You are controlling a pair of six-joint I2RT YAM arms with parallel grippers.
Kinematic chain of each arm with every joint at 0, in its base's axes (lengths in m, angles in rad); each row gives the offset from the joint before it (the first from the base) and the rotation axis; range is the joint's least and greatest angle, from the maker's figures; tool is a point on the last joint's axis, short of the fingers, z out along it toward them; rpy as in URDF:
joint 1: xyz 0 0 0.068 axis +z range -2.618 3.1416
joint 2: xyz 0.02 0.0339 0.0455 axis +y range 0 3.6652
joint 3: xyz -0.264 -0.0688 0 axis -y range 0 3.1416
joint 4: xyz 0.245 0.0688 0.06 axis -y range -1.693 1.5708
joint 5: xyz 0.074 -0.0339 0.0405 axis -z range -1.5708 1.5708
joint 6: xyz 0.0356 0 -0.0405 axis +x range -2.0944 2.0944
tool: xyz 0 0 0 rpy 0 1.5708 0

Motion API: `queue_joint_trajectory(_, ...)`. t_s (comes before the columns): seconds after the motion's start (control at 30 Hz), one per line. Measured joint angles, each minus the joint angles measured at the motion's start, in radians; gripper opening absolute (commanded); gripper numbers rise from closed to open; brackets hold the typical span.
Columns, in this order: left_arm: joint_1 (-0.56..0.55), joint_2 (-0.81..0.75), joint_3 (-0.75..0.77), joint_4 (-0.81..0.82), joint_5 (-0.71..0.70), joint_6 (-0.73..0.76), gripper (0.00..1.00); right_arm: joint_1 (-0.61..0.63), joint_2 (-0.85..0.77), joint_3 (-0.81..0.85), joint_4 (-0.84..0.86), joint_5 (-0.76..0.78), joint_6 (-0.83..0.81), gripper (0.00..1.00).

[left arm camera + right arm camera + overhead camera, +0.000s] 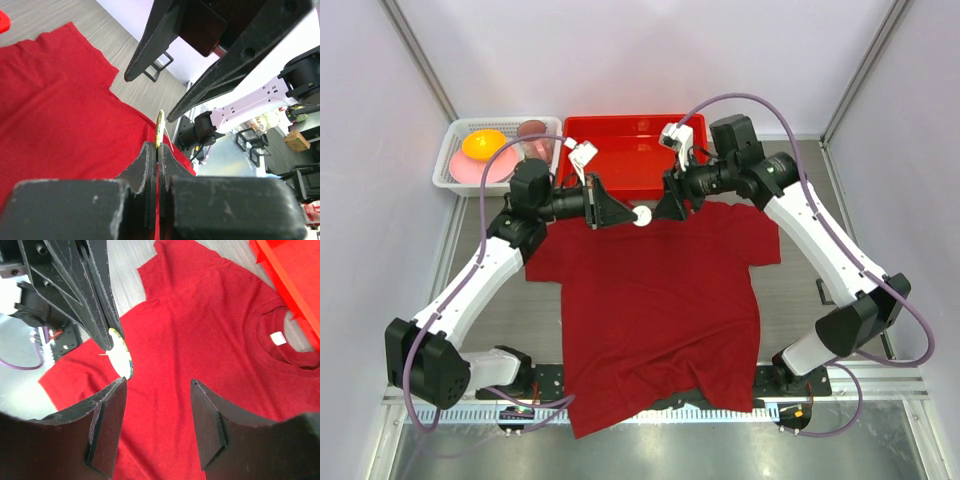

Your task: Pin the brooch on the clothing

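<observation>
Left tool (157, 150) pinches the brooch (159, 125) edge-on above the T-shirt (660, 300); right tool (158, 385) gapes beside it

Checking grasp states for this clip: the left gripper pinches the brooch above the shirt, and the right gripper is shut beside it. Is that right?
Not quite. The right gripper is open, not shut: the right wrist view shows its jaws spread wide, with bare shirt visible between them. The rest holds: the left gripper pinches the brooch above the shirt.
</observation>
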State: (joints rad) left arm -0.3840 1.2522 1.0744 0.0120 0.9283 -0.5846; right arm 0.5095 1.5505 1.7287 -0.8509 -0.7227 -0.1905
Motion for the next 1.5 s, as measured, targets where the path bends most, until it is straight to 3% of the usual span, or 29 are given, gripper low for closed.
queue_joint_trajectory(0.27,0.0,0.013,0.0,0.0,0.013,-0.056,0.0,0.1,-0.196,-0.204,0.206,0.192,-0.08,0.6)
queue_joint_trajectory(0.4,0.0,0.013,0.0,0.005,0.016,-0.072,0.0,0.158,-0.258,-0.238,0.287,0.243,-0.143,0.54)
queue_joint_trajectory(0.7,0.0,0.013,-0.006,0.063,0.106,-0.061,0.0,0.185,-0.246,-0.235,0.244,0.237,-0.215,0.54)
queue_joint_trajectory(0.77,0.0,0.013,-0.006,0.063,0.14,-0.049,0.0,0.18,-0.229,-0.22,0.215,0.218,-0.211,0.51)
queue_joint_trajectory(0.97,0.0,0.013,-0.006,0.081,0.219,-0.023,0.0,0.171,-0.188,-0.184,0.142,0.132,-0.169,0.28)
queue_joint_trajectory(1.13,0.0,0.013,-0.009,0.111,0.26,-0.021,0.0,0.168,-0.187,-0.182,0.13,0.088,-0.097,0.01)
queue_joint_trajectory(1.3,0.001,0.013,-0.019,0.149,0.278,-0.021,0.01,0.142,-0.177,-0.18,0.135,0.043,0.045,0.01)
queue_joint_trajectory(1.33,0.001,0.011,-0.022,0.153,0.275,-0.021,0.05,0.135,-0.175,-0.18,0.138,0.036,0.069,0.01)
queue_joint_trajectory(1.5,0.005,-0.037,-0.038,0.122,0.173,0.034,0.12,0.072,-0.134,-0.18,0.179,-0.053,0.23,0.01)
